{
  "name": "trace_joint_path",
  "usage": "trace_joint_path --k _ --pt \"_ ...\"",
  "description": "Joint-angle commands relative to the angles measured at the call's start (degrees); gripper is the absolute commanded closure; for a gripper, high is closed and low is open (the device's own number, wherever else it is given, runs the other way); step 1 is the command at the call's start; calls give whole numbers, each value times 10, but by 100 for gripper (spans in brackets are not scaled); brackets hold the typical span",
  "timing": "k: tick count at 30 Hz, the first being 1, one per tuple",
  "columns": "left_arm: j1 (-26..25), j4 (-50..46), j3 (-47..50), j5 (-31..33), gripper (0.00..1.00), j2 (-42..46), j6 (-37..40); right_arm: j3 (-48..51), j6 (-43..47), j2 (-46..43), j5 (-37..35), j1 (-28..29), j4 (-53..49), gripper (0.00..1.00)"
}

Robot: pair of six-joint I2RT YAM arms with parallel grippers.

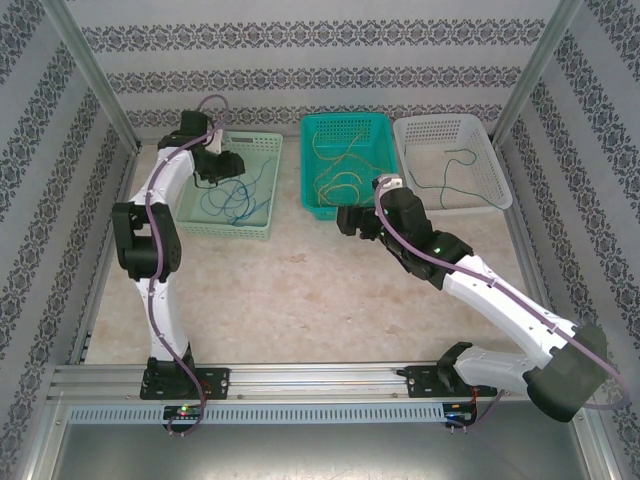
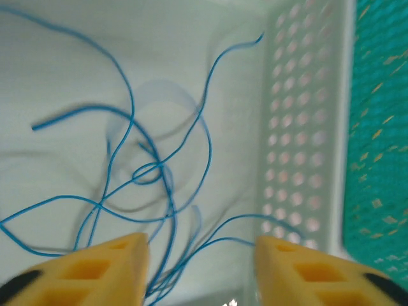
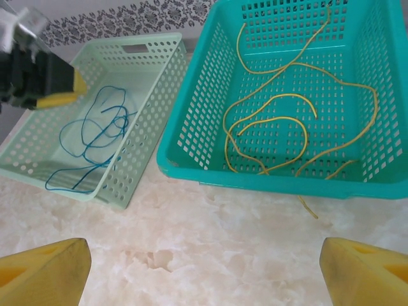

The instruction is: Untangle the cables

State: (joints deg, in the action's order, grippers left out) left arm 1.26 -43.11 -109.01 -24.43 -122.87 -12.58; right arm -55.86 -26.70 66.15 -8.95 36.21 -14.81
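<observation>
Blue cables [image 2: 146, 172] lie looped over one another on the floor of the pale green basket [image 1: 262, 150]. My left gripper [image 2: 201, 258] hangs open just above them, and some strands run between its yellow fingers [image 2: 108, 268]. Yellow cables [image 3: 274, 121] sprawl in the teal basket [image 3: 191, 162], with one end poking out onto the table. A dark green cable [image 1: 455, 170] rests in the white basket [image 1: 470, 130]. My right gripper [image 3: 204, 268] is open over bare table in front of the teal basket, holding nothing.
The three baskets stand side by side at the back of the marble table [image 1: 300, 300]. A metal frame and patterned walls close in the sides. The left arm [image 3: 32, 70] reaches over the green basket's left rim.
</observation>
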Motion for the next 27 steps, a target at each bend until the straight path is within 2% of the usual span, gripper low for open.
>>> trace_joint_path --k 1,4,6,8,9,13,15,18,19,21,25,27 --pt "6 -72 -34 4 45 -1 3 17 -8 -10 0 -8 -3 7" --pt "6 -76 -25 37 32 7 -4 26 -13 -18 3 -14 -2 7" --pt "6 -78 -25 50 17 19 -9 27 -11 -23 5 -16 -5 7" --pt "6 -74 -18 59 12 39 -13 26 -4 -27 2 -19 -16 7" --pt "6 -66 -7 65 1 58 -16 27 1 -31 -3 -20 -22 6" --pt "6 11 83 106 0 153 -14 53 55 -61 -36 -33 -21 3" --pt "6 72 159 144 0 211 -4 90 118 -88 -92 -42 2 2" --pt "6 162 289 193 0 298 2 169 235 -134 -164 -79 81 2" --pt "6 193 337 197 1 325 4 203 271 -150 -168 -102 127 2" --pt "4 257 422 220 0 373 -9 271 302 -177 -131 -158 212 2" --pt "-13 386 571 284 0 461 6 395 241 -183 -26 -311 376 2" --pt "-26 440 624 313 0 492 27 434 225 -159 -6 -342 461 2"
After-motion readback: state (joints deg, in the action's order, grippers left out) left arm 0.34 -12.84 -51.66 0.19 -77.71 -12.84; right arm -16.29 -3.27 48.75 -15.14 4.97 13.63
